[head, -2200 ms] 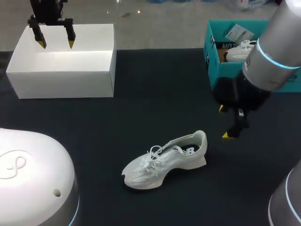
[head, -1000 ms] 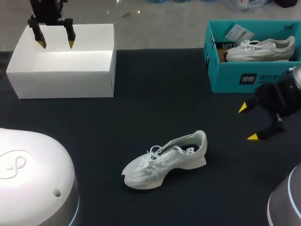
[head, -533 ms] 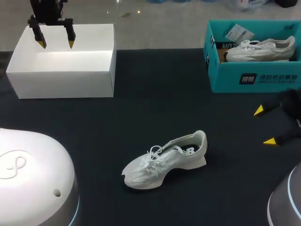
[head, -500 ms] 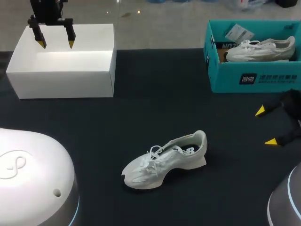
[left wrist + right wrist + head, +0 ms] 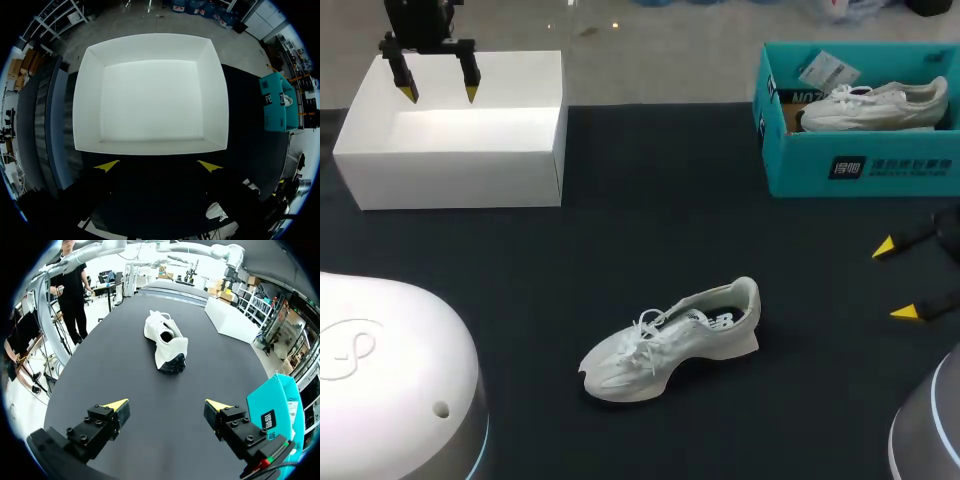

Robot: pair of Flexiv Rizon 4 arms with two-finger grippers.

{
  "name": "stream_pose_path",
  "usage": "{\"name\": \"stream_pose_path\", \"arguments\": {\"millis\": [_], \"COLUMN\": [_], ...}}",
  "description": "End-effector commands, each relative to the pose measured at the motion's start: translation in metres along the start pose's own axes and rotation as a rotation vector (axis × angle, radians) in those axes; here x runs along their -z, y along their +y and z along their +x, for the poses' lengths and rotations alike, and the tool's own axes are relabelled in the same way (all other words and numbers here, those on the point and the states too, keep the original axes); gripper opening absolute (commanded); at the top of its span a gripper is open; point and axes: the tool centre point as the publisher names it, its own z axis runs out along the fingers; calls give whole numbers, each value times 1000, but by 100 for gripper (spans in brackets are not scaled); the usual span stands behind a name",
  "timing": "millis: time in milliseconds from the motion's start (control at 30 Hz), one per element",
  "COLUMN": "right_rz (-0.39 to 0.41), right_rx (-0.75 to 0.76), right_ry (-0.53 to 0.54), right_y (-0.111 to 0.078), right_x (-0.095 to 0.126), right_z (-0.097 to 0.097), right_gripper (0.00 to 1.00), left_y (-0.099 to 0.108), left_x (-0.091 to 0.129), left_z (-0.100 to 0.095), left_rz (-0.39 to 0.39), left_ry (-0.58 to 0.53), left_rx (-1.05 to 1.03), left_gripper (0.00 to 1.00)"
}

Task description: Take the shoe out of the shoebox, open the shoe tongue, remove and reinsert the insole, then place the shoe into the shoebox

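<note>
White shoe [image 5: 670,340] lies near the middle of the dark table [image 5: 660,200], toe toward the left arm's side. It is well apart from the teal shoebox [image 5: 800,165] at the far right corner, which holds a second shoe [image 5: 875,103]. Right gripper [image 5: 897,280] hovers at the table's right edge, fingers spread wide with nothing between them; its wrist view shows the shoe ahead, heel nearest. Left gripper [image 5: 437,93] hangs over the open white box [image 5: 450,160] at far left, fingers likewise wide apart and empty.
</note>
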Motion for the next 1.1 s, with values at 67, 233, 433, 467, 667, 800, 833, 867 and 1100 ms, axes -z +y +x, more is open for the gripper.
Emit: {"name": "stream_pose_path", "arguments": {"millis": [67, 233, 433, 467, 667, 800, 833, 867, 1100], "right_rz": [13, 13, 13, 13, 13, 13, 13, 7, -33], "right_rx": [-1, -1, -1, -1, -1, -1, -1, 3, 67], "right_ry": [9, 9, 9, 9, 9, 9, 9, 15, 75], "right_y": [0, 0, 0, 0, 0, 0, 0, 2, 26], "right_x": [-2, -2, -2, -2, -2, -2, -2, -7, -42], "right_z": [-4, -4, -4, -4, -4, -4, -4, -4, -7], "right_gripper": [100, 100, 100, 100, 100, 100, 100, 100, 100], "left_y": [0, 0, 0, 0, 0, 0, 0, 0, 0], "left_x": [0, 0, 0, 0, 0, 0, 0, 0, 0], "left_z": [0, 0, 0, 0, 0, 0, 0, 0, 0], "left_rz": [0, 0, 0, 0, 0, 0, 0, 0, 0], "left_ry": [0, 0, 0, 0, 0, 0, 0, 0, 0], "left_rx": [0, 0, 0, 0, 0, 0, 0, 0, 0], "left_gripper": [100, 100, 100, 100, 100, 100, 100, 100, 100]}}
